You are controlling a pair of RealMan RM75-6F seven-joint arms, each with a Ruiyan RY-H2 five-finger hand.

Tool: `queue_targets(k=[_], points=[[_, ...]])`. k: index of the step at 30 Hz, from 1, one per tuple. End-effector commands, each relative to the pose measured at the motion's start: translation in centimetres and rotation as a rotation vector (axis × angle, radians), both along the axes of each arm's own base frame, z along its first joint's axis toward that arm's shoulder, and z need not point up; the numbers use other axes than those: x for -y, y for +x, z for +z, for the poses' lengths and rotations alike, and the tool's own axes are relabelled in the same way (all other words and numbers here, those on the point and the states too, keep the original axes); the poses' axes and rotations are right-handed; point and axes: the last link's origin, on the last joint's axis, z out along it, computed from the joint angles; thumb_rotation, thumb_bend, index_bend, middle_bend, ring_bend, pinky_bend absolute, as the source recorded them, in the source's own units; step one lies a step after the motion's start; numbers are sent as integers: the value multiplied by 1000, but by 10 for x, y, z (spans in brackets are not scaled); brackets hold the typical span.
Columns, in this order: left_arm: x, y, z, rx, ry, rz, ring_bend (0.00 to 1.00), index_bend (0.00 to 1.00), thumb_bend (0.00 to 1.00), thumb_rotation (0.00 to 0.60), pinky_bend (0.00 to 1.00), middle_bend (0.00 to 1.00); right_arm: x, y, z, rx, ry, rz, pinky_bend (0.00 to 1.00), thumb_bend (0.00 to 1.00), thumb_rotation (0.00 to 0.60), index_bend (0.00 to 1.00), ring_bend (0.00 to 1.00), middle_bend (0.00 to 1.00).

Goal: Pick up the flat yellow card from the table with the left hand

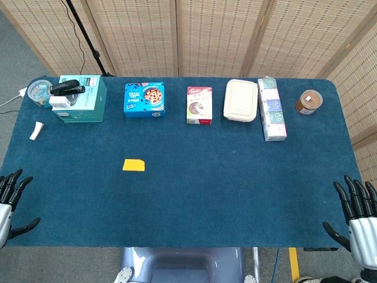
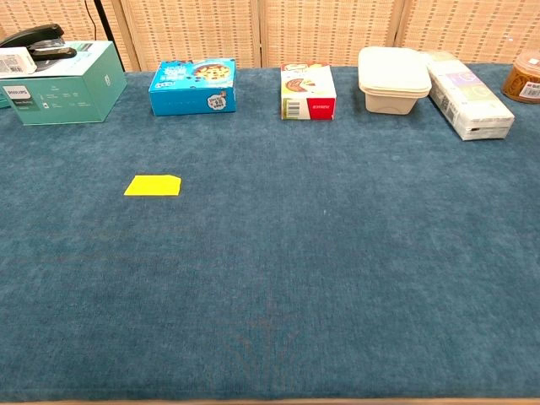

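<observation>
The flat yellow card point(image 1: 134, 165) lies on the blue table cloth, left of centre; the chest view shows the card point(image 2: 153, 186) at its left side. My left hand point(image 1: 10, 200) hangs at the table's near left corner, fingers spread, holding nothing, well to the left of and nearer than the card. At the near right corner my right hand point(image 1: 358, 215) is likewise spread and empty. Neither hand appears in the chest view.
Along the far edge stand a teal box point(image 1: 82, 99) with a black stapler point(image 1: 66, 88) on top, a blue cookie box point(image 1: 144, 99), a small red-white box point(image 1: 199, 105), a beige lidded container point(image 1: 241, 100), a long white pack point(image 1: 272, 109) and a brown jar point(image 1: 308, 102). A small white object point(image 1: 36, 130) lies at far left.
</observation>
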Motion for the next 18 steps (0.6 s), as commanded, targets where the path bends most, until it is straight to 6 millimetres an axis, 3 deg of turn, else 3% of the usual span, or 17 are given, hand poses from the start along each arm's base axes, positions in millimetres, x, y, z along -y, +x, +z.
queue_targets(k=[1,8,11,16,18], points=[[0,0,-1,0,-4,0,0,149,100,600,0,0,4,-2,-1,24,16,-9,0,0,600,0,0,0],[-13,5,-5,41,-28,-19,0,152,93,600,0,0,6,-3,-1,47,32,-13,0,0,600,0,0,0],[-49,15,-8,6,-64,-21,0,168,80,600,0,0,8,-4,-1,58,45,-21,0,0,600,0,0,0],[-102,44,-20,-90,-133,-68,0,329,79,600,0,0,11,-4,-2,65,57,-31,0,0,600,0,0,0],[-118,57,-30,-104,-176,-93,0,350,79,600,0,0,12,-5,-2,68,58,-36,0,0,600,0,0,0]])
